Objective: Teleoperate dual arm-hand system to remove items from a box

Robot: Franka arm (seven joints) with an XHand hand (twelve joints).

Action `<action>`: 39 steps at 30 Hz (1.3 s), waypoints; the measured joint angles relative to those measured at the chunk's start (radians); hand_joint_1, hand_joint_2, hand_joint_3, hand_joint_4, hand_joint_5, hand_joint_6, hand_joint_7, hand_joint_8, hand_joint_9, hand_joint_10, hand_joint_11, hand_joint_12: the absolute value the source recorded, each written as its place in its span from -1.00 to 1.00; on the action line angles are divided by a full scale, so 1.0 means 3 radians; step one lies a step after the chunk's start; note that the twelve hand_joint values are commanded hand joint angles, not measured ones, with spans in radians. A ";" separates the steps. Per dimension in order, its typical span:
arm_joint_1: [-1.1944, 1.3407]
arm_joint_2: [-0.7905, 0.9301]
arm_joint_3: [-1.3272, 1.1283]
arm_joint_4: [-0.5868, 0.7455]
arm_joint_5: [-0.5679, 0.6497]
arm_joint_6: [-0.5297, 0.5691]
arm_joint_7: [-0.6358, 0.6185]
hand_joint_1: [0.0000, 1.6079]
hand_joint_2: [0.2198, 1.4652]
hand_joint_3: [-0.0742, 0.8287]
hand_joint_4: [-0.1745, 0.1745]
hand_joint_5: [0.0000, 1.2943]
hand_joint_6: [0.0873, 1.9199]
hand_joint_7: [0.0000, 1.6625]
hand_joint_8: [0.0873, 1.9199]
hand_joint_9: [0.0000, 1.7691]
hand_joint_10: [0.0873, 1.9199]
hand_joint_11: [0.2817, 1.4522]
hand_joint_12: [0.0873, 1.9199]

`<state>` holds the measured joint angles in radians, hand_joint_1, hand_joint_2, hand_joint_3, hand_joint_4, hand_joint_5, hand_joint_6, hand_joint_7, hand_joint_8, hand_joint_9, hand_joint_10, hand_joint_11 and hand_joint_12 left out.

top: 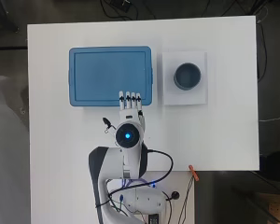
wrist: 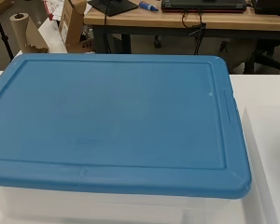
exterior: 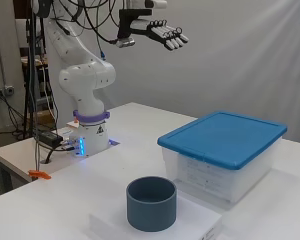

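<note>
The robot hand (exterior: 162,31) hangs high above the bench (top: 60,140), palm down, its fingers (top: 129,99) straight and spread a little, holding nothing. From the overhead view it sits over the near edge of the box (exterior: 225,172), though the side view shows it well clear of it.

The box is a clear plastic tub with a blue lid (top: 110,74) snapped across the whole top, standing toward the far side of the bench from the arm's base. Just beside it lies a flat white pad (top: 196,95) with a dark blue-grey cup (top: 187,76) standing upright on it (empty, as far as I can see from the side). The wrist view fills up with the blue lid and shows nothing of what is inside; through the clear wall I cannot make out any contents either.

So by my reckoning the job is at its very start: nothing is out of the box and the lid is on. The next move, I would judge, calls for coming down to the lid's near rim and getting fingers under the lip to lift it off, then setting it aside on bare bench. The risk is dragging the whole light tub along instead of freeing the lid.
</note>
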<state>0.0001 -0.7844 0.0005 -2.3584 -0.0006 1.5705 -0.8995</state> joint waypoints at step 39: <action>-0.0043 0.1056 -0.0346 0.0486 0.0339 0.0120 0.0371 -0.74 0.05 -0.85 -0.52 -0.45 -1.00 -0.14 -1.00 0.13 -1.00 -0.49 -1.00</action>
<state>-0.0128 -0.4677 -0.1032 -2.2125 0.1010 1.6066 -0.7882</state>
